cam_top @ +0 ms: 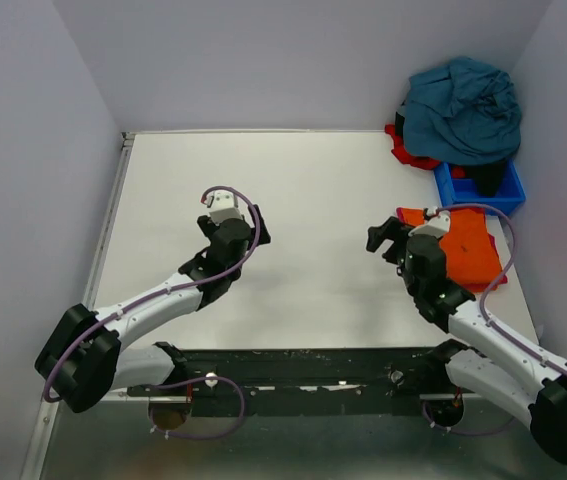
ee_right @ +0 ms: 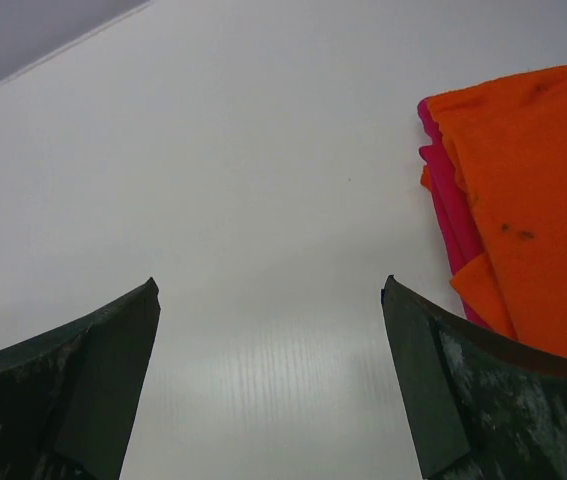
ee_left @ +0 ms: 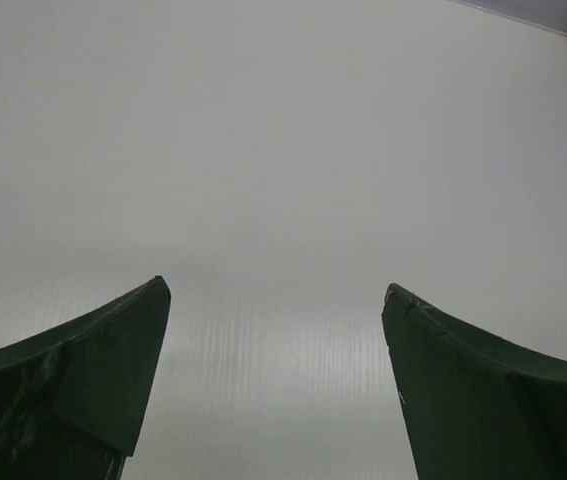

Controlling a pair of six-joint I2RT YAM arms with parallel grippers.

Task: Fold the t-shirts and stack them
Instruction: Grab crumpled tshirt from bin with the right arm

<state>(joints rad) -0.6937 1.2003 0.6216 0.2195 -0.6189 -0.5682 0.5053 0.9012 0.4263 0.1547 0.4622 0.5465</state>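
bin [cam_top: 451, 188]: small blue plastic one on the bench [cam_top: 303, 190]. It's mostly buried, so really only its near rim and one corner show.
teal shirt [cam_top: 463, 108]: big crumpled heap dumped over the far part of the bin and spilling past it, not folded at all.
red shirt [cam_top: 403, 148]: bunched up just left of the bin's far end, partly tucked under the teal heap.
black shirt [cam_top: 488, 178]: dark lump of cloth inside the bin, poking out from under the teal one. Can't make out much more than that tbh.
orange shirt [cam_top: 463, 245]: folded flat on the bench, just on the near side of the bin, sitting on top of a little stack.
pink shirt [ee_right: 441, 190]: directly under the orange one, only a strip of it peeking out along the stack's left edge.
left fingers [ee_left: 83, 380]: spread wide with nothing between them, hovering over bare bench well to the left of the bin. A scrap of the red shirt just creeps into the corner of that wrist view.
right fingers [ee_right: 483, 400]: also wide and empty, near-left of the bin, just beside the orange stack's left edge and not touching any cloth.
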